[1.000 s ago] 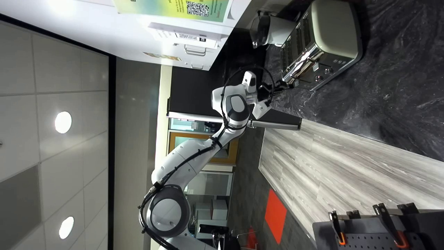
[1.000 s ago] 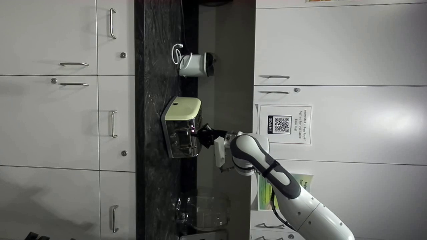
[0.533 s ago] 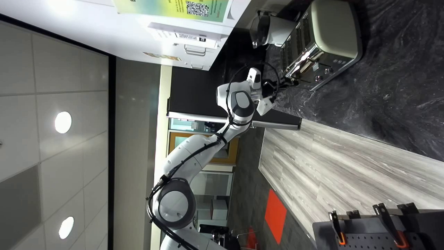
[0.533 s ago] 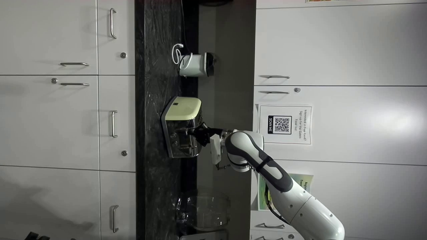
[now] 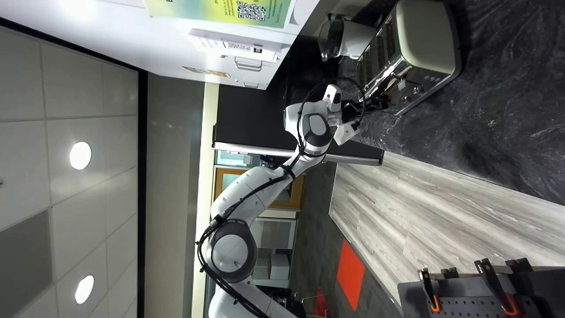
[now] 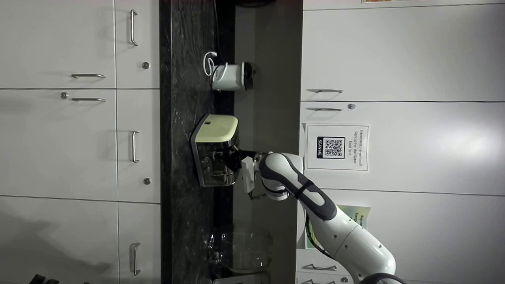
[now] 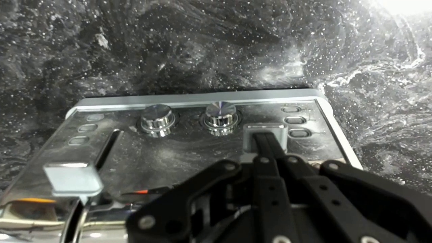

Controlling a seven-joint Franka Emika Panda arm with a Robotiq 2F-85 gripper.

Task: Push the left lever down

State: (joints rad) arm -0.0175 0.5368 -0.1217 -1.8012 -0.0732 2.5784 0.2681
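The toaster (image 5: 426, 42), cream-sided with a shiny front, stands on the dark counter in both exterior views (image 6: 217, 128). My gripper (image 7: 264, 135) is shut, its two fingertips together over the pale grey pad of the left lever (image 7: 249, 136); they appear to press on it. This lever sits near the knobs, closer to the toaster's base than the right lever (image 7: 74, 179), which stays higher in its slot. In both exterior views the gripper (image 5: 384, 105) is at the toaster's front (image 6: 221, 156).
Two chrome knobs (image 7: 156, 116) and small buttons (image 7: 298, 132) lie on the front panel near the levers. A white kettle (image 6: 229, 78) with a white cord stands beside the toaster. A clear container (image 6: 248, 248) stands on the counter. Wall cabinets (image 6: 394, 59) hang above.
My gripper has moved down along the toaster's front, with the arm following toward the counter. The left lever pad appears to have gone down with it. The toaster has not moved.
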